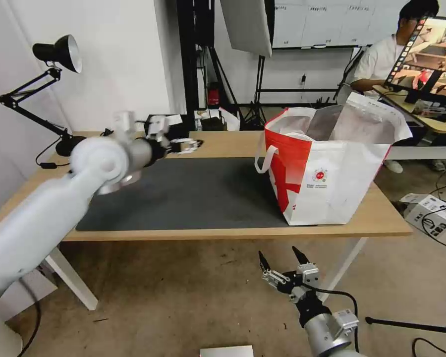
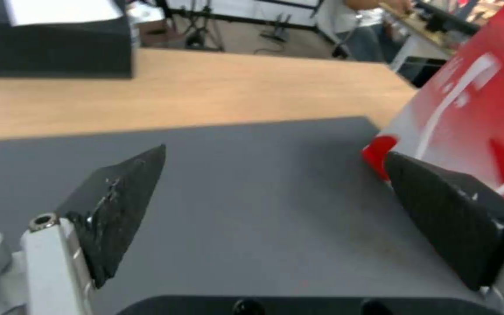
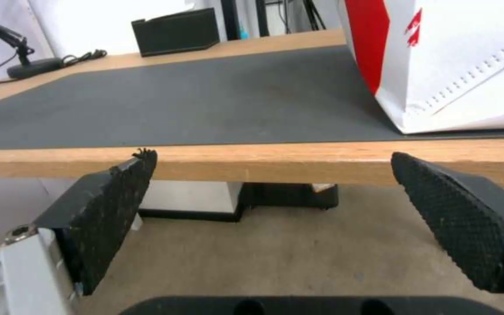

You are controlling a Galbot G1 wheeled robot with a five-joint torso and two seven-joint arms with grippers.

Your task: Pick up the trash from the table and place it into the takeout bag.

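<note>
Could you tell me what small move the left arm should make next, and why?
Probably draw the left hand back off the table. It hangs open and empty above the mat, I see no trash on the mat, and the takeout bag stands upright. The right hand waits open below the table edge.

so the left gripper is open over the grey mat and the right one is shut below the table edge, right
Not quite: the right gripper is open too, its jaws spread wide below the table edge, as the right wrist view shows. The left gripper is indeed open over the grey mat.
</note>
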